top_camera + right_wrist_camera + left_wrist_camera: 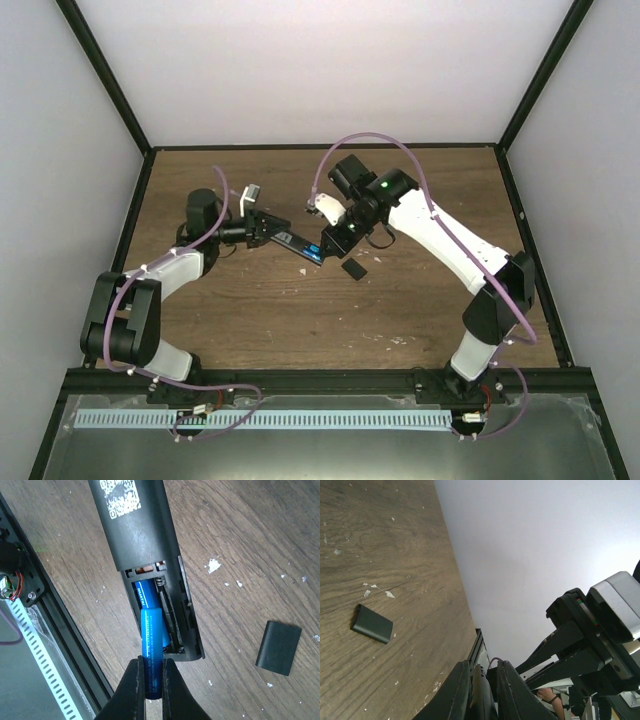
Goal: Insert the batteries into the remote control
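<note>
Right gripper (pixel 153 666): closed tight, both fingers pinching the near end of a blue battery (pixel 152 645).
Blue battery: it points straight ahead out of the fingers. Its far end is over the open bay of the remote control (pixel 142 525), riding on top rather than lying flat in a slot.
Second battery (pixel 146 594): down in the bay, just beyond the held one's tip and partly tucked under it (only the blue label end shows).
Remote control: right in front of the right gripper, back side up. A white code label sits on the far part and the bay end is nearest the fingers.
Left gripper (pixel 482 666): clamped shut on the remote's other end. Its own camera shows the black body edge-on between the two fingers.
Cover (pixel 278 646): a short black piece lying flat on the table, off to the right of the right gripper and well clear of the remote.
Table (pixel 240 525): dark brown wood grain, scuffed and dotted with pale flecks and chips.
Frame rail (pixel 55 615): a black bar along the table edge, left of the right gripper, with a white perforated strip (pixel 35 640) beyond it.
Room: plain white walls (pixel 320 70) on three sides, with black posts rising at the corners.
</note>
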